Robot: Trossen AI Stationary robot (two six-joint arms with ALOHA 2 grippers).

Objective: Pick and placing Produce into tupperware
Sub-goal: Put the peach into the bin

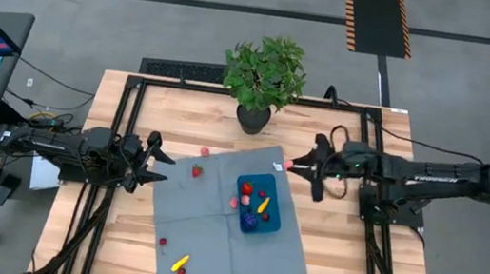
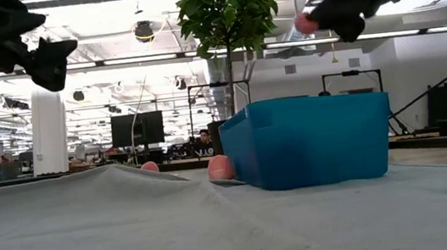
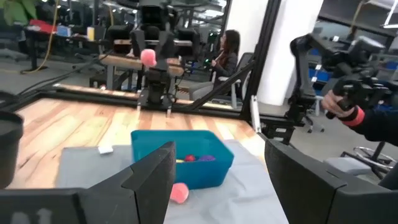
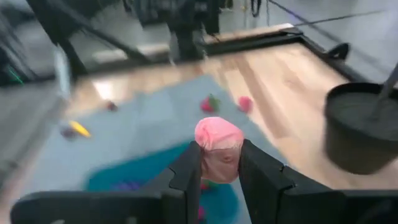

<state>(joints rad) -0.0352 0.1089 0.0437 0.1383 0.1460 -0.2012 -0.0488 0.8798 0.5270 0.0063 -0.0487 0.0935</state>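
Observation:
The blue tupperware (image 1: 259, 203) sits on a grey-blue mat (image 1: 213, 229) and holds red, yellow and purple produce. My right gripper (image 1: 292, 166) hovers off the container's far right corner, shut on a pink piece (image 4: 217, 138). More produce lies on the mat: a strawberry (image 1: 197, 171), a pink piece (image 1: 204, 152), another pink one (image 1: 234, 203) against the container's left wall, a small red one (image 1: 163, 241) and a yellow one (image 1: 180, 264). My left gripper (image 1: 161, 158) hangs open above the mat's left far edge, holding nothing. My right gripper pinches the pink piece (image 4: 219, 149) between its two fingers (image 4: 189, 171), one on each side, with its rounded top showing above them. The fingers point roughly level toward the table's left. The piece is lifted clear, well above the container (image 2: 311, 140).
A potted plant (image 1: 263, 77) stands at the table's far edge, just beyond the mat. Bare wood (image 1: 343, 257) lies right of the mat and near the front left. In the left wrist view a person's hand (image 3: 342, 106) shows beyond the table.

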